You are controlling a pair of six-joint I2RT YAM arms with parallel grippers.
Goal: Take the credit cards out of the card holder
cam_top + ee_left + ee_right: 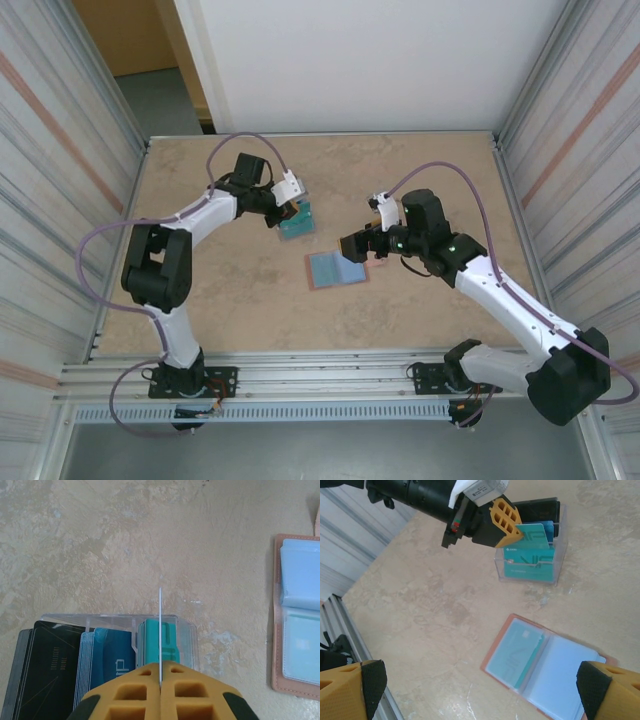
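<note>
Pinching one teal card (536,532) over the clear box (530,572), left gripper (160,672) is mid-delivery, right gripper (352,246) spread empty; one pocketed card (512,657) awaits in the card holder (496,650).

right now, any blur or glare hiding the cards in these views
top external: even light, faint shadows, no glare; left wrist: the held card edge-on, a thin line; right wrist: its fingertips soft, card holder sharp
</note>
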